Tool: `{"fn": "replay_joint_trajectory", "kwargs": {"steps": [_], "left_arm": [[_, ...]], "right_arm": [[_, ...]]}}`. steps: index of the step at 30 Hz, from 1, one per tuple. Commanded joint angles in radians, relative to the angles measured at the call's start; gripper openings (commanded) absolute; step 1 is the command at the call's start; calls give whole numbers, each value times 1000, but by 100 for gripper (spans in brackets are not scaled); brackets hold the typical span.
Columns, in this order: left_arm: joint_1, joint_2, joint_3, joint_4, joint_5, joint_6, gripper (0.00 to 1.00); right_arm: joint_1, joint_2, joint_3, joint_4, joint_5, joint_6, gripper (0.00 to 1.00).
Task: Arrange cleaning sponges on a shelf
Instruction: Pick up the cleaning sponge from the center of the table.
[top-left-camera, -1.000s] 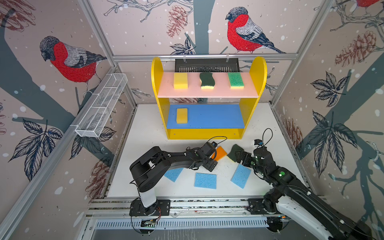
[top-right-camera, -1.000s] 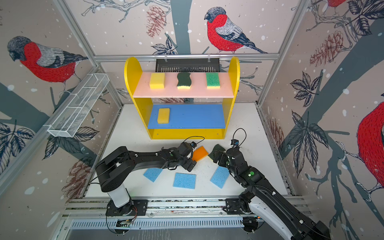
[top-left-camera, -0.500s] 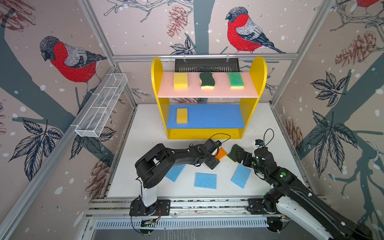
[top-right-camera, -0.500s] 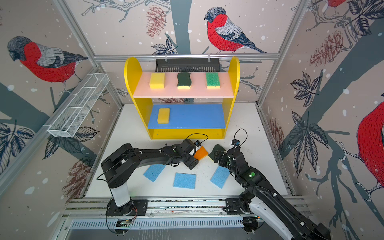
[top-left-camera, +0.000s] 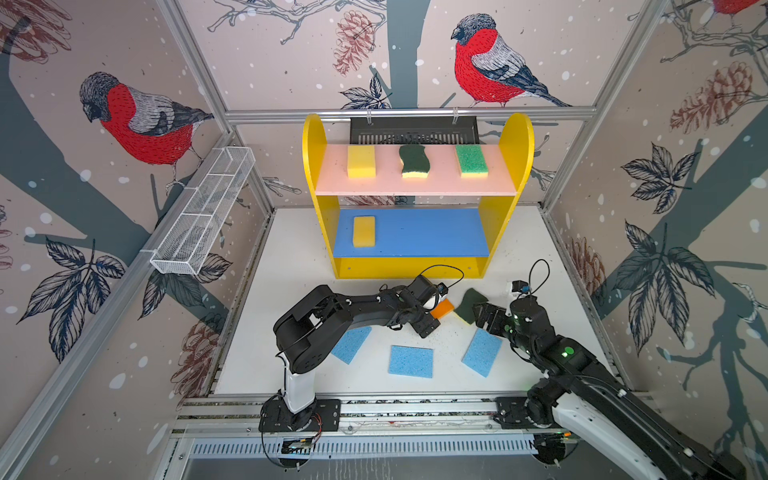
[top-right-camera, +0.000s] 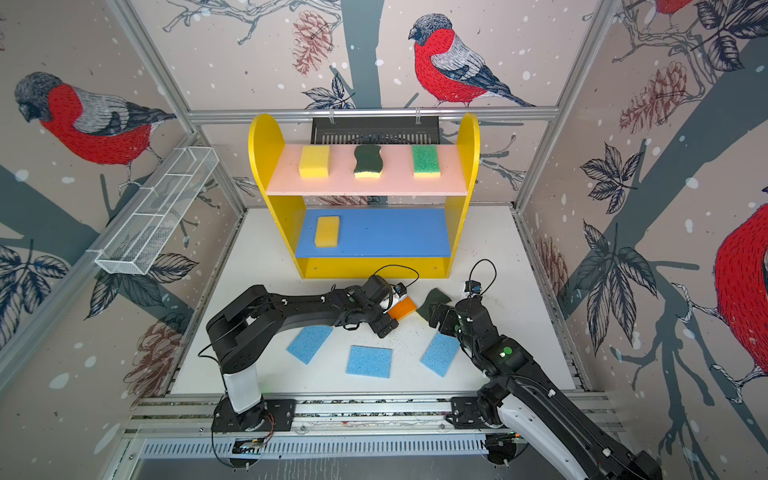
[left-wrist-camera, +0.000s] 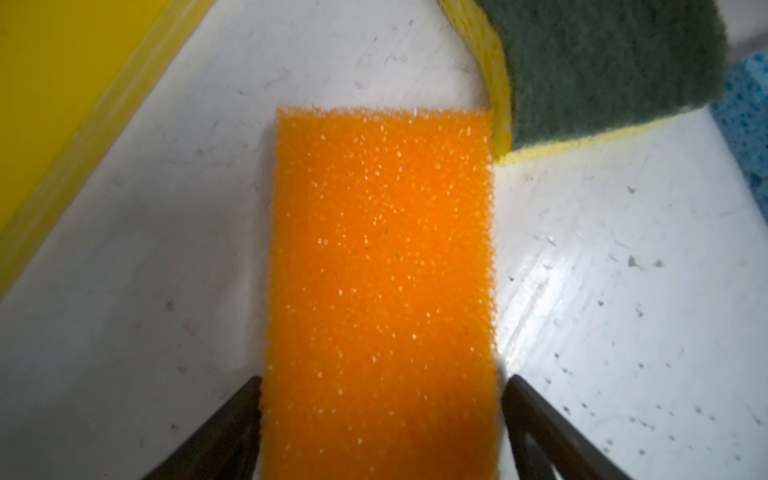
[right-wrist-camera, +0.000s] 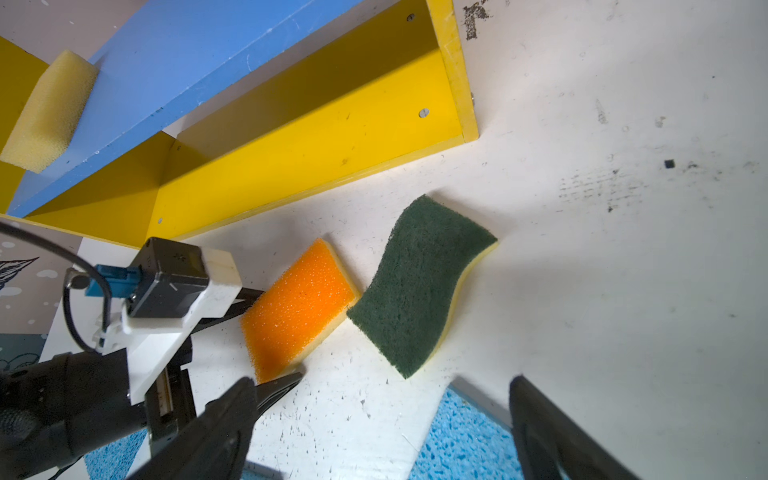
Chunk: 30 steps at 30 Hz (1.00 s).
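The orange-topped sponge (top-left-camera: 441, 308) lies flat on the white table in front of the shelf (top-left-camera: 415, 266). My left gripper (left-wrist-camera: 380, 380) straddles its near end. One finger touches its edge and a thin gap shows at the other, so the jaws are still open. A wavy dark-green sponge (right-wrist-camera: 419, 282) touches the orange sponge's far corner. My right gripper (right-wrist-camera: 382, 379) hovers open just short of it, over the corner of a blue sponge (top-left-camera: 482, 351). Two more blue sponges (top-left-camera: 410, 361) (top-left-camera: 351, 343) lie nearer the front. On the pink board sit a yellow (top-left-camera: 360, 161), a wavy (top-left-camera: 414, 160) and a bright-green sponge (top-left-camera: 471, 160). Another yellow sponge (top-left-camera: 363, 230) is on the blue board.
A white wire-mesh basket (top-left-camera: 203, 216) hangs on the left wall. A black slotted tray (top-left-camera: 413, 129) hangs behind the shelf. Patterned walls close in three sides, and a metal rail (top-left-camera: 415, 405) runs along the front edge.
My left gripper has slid forward over the orange sponge and its jaws have narrowed around it. The right arm has stayed in place.
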Motion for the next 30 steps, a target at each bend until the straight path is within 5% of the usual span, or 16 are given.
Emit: {"fn": "replay_joint_trajectory", "kwargs": {"steps": [1, 7, 11, 16, 23, 30], "left_arm": [[-1, -8, -16, -105, 16, -20, 82], [-1, 5, -17, -92, -19, -59, 73], [-4, 12, -20, -66, -23, -71, 84], [-7, 30, -6, -76, -13, -78, 85], [-10, 19, -36, -78, -10, -97, 68], [-9, -5, -61, -121, -105, -159, 64]], "right_arm": [[-1, 6, -4, 18, 12, 5, 95], [-3, 8, -7, 25, 3, 5, 95], [-3, 1, -10, 22, 7, 5, 95], [-4, 1, -10, 20, 7, 5, 95], [-4, -1, -12, 23, 4, 4, 95], [-6, -1, -10, 28, 1, 2, 95]]}}
